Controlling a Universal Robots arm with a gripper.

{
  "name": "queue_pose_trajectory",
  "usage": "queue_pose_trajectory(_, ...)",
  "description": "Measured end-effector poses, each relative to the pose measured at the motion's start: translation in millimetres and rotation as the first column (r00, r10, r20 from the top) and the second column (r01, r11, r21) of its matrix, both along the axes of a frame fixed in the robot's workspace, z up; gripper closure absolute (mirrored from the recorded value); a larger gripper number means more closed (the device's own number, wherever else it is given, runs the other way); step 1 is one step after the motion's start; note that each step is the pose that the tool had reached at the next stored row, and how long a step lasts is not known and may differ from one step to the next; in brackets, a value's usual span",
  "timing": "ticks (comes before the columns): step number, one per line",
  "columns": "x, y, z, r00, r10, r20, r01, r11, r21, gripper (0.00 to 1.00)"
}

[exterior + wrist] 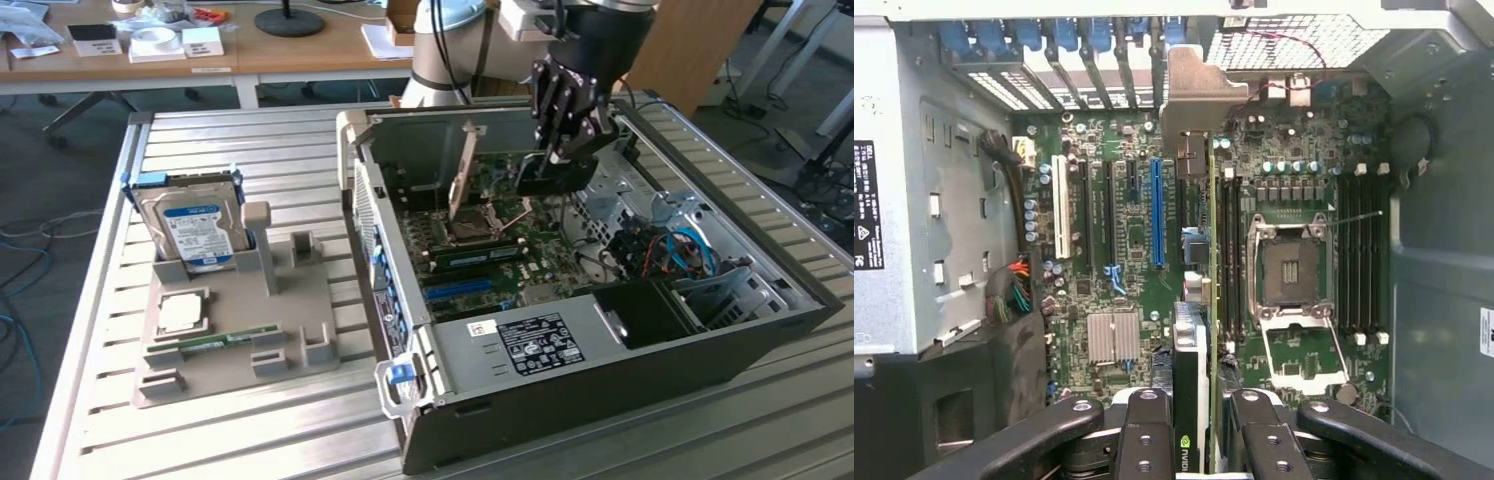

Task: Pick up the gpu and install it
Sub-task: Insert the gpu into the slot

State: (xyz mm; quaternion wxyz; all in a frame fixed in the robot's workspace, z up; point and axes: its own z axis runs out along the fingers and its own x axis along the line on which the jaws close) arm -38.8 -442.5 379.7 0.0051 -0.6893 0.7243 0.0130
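The gpu (462,190) hangs on edge inside the open computer case (561,400), its metal bracket (469,135) toward the case's rear wall. My gripper (558,160) is shut on the card's other end. In the wrist view the gpu (1192,380) runs edge-on between my black fingers (1149,430), and its bracket (1199,100) reaches the rear slot openings. The card lies above the motherboard (1124,300), between the blue slot (1156,215) and the RAM slots (1229,260). I cannot tell whether it touches a slot.
A grey fixture (300,330) on the slatted table at the exterior view's left holds a silver hard drive (198,225), a CPU (180,312) and a green RAM stick (214,342). The CPU socket (1289,270), cables (667,250) and case walls surround the card.
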Motion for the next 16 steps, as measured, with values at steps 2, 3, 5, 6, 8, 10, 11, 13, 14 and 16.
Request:
queue_pose_trajectory(2, -0.1, -0.4, -1.9, 1.0000, 0.007, -0.0006, -0.007, 1.0000, 0.0000, 0.73)
queue_pose_trajectory(3, -0.1, -0.5, -3.0, 0.9999, 0.010, -0.0009, -0.010, 0.9999, 0.0000, 0.73)
queue_pose_trajectory(5, -0.3, -0.7, -5.1, 0.9999, 0.017, -0.0014, -0.017, 0.9999, 0.0000, 0.73)
queue_pose_trajectory(6, -0.5, -0.7, -5.8, 0.9998, 0.020, -0.0015, -0.020, 0.9998, 0.0000, 0.73)
queue_pose_trajectory(8, -0.5, -0.7, -5.8, 0.9998, 0.021, -0.0016, -0.021, 0.9998, -0.0003, 0.73)
queue_pose_trajectory(10, -0.6, -0.7, -5.9, 0.9998, 0.021, -0.0015, -0.021, 0.9998, -0.0001, 0.73)
queue_pose_trajectory(11, -0.6, -0.7, -5.9, 0.9998, 0.021, -0.0015, -0.021, 0.9998, -0.0001, 0.73)
queue_pose_trajectory(13, -0.6, -0.6, -6.7, 0.9998, 0.021, -0.0013, -0.021, 0.9998, 0.0004, 0.73)
queue_pose_trajectory(14, -0.7, -0.7, -7.7, 0.9998, 0.021, -0.0013, -0.021, 0.9998, 0.0004, 0.73)
queue_pose_trajectory(16, -1.1, -0.7, -10.4, 0.9998, 0.021, -0.0015, -0.021, 0.9998, -0.0001, 0.73)
